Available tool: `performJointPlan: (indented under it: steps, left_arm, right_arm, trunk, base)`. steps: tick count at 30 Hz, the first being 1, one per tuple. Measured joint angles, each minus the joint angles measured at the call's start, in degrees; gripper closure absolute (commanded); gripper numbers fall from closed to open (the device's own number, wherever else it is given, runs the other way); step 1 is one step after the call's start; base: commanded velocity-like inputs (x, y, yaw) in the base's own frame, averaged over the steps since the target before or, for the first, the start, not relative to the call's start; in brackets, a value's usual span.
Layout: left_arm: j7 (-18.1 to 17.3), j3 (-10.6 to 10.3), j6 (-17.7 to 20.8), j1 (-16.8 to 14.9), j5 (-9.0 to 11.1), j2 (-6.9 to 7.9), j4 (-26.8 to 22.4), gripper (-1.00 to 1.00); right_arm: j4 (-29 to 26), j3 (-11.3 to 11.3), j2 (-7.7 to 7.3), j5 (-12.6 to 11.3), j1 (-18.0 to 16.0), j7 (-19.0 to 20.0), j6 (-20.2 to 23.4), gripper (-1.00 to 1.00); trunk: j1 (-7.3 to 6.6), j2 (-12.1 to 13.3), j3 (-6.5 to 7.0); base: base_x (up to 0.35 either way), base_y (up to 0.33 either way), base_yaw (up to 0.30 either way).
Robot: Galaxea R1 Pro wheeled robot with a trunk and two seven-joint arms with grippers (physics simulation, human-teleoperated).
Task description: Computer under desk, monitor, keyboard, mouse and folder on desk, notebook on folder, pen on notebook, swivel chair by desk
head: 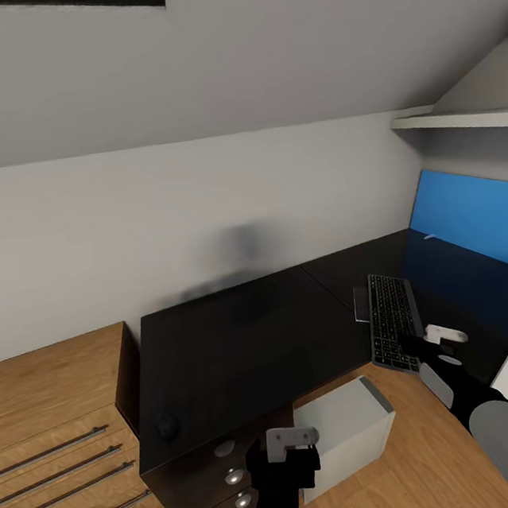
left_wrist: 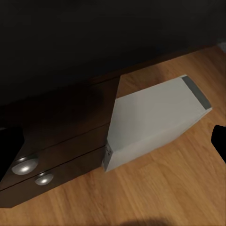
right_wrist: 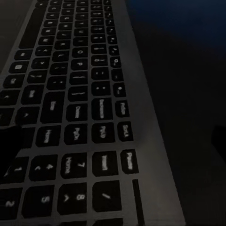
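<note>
Keyboard [right_wrist: 80, 108] keycaps: Delete, Backspace, Home, PgUp, PgDn, digits 7, 8, 5.

The desk [head: 242, 344] has a black top, smooth with a dull sheen that faintly mirrors the wall. Its drawers [left_wrist: 61, 141] are dark and semi-gloss, with round knobs [left_wrist: 24, 165] of shiny metal. The floor [head: 439, 438] is warm wood with visible grain and a satin finish; the dresser [head: 59, 416] looks like the same wood, with slim metal bars. The computer [left_wrist: 155, 120] is matt white, perhaps plastic, with a grey end strip. The keyboard [right_wrist: 80, 108] has matt black keys in a grey, metal-looking frame. The panel under the shelf is glossy blue. The mouse [head: 167, 426] is matt black.
</note>
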Motion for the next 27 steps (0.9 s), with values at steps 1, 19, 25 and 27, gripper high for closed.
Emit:
performJointPlan:
  steps: [1, 19, 25, 27]
  left_arm:
    - [0.0, 0.0, 0.0, 0.0, 0.0, 0.0, 0.0, -1.0]
    - [0.0, 0.0, 0.1, 0.0, 0.0, 0.0, -1.2, -1.0]
    - [0.0, 0.0, 0.2, 0.0, 0.0, 0.0, -1.1, -1.0]
    - [0.0, 0.0, 0.2, 0.0, 0.0, 0.0, -1.1, -1.0]
  right_arm:
    - [0.0, 0.0, 0.02, 0.0, 0.0, 0.1, 0.0, -1.0]
    - [0.3, 0.1, 0.2, 0.1, 0.0, 0.1, 0.1, -1.0]
    - [0.3, 0.1, 0.2, 0.1, 0.0, 0.1, 0.1, -1.0]
    - [0.3, 0.1, 0.2, 0.1, 0.0, 0.0, 0.1, -1.0]
  trunk:
    - [0.21, -0.4, -0.17]
    - [2.85, -5.2, -2.33]
    - [4.17, -7.6, -3.41]
    - [4.61, -8.4, -3.77]
  base:
    - [0.0, 0.0, 0.0]
    - [0.0, 0.0, 0.0]
    - [0.0, 0.0, 0.0]
    - [0.0, 0.0, 0.0]
